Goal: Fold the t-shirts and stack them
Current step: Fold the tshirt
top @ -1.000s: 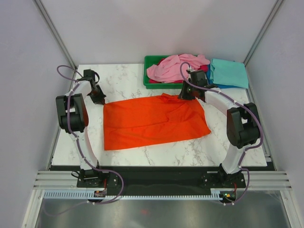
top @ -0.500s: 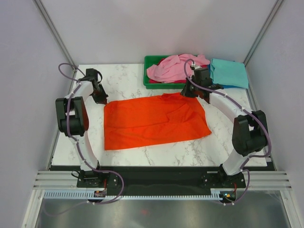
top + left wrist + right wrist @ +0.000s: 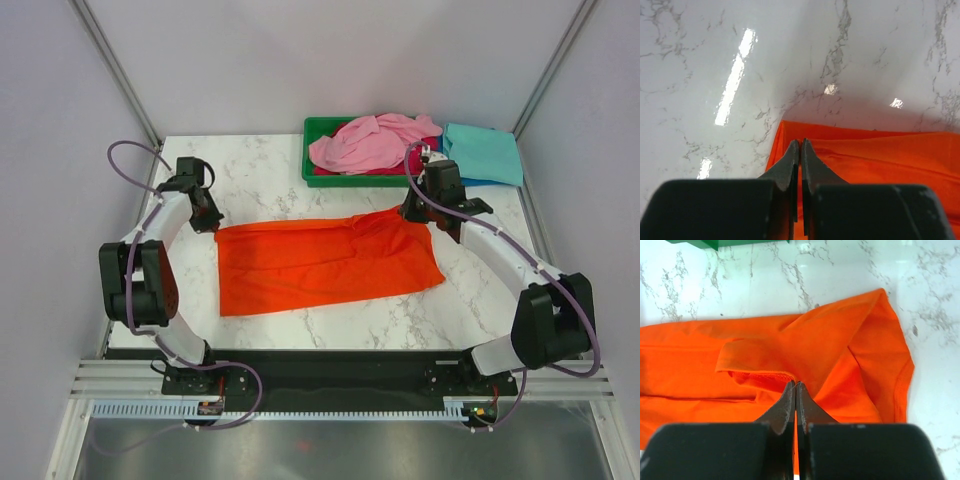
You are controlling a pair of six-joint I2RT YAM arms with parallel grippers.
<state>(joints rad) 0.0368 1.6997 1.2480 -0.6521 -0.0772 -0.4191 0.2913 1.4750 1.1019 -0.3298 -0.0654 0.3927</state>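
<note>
A bright orange t-shirt [image 3: 325, 262] lies spread on the marble table, its far edge lifted and folding toward the near side. My left gripper [image 3: 212, 224] is shut on its far left corner [image 3: 790, 135]. My right gripper [image 3: 412, 214] is shut on its far right edge [image 3: 790, 352], with a sleeve [image 3: 885, 365] hanging to the left. A light pink t-shirt [image 3: 365, 142] lies heaped over a magenta one [image 3: 330, 172] in the green tray. A teal t-shirt [image 3: 482, 152] lies folded at the back right over a blue one [image 3: 470, 181].
The green plastic tray [image 3: 313, 130] stands at the back centre of the table; its edge shows in the right wrist view [image 3: 715, 244]. Bare marble table [image 3: 260, 165] lies at the back left. Grey walls close in both sides.
Both grippers have moved toward the near side, dragging the orange shirt's far edge with them. The shirt's far edge now folds over and the cloth looks narrower front to back.
</note>
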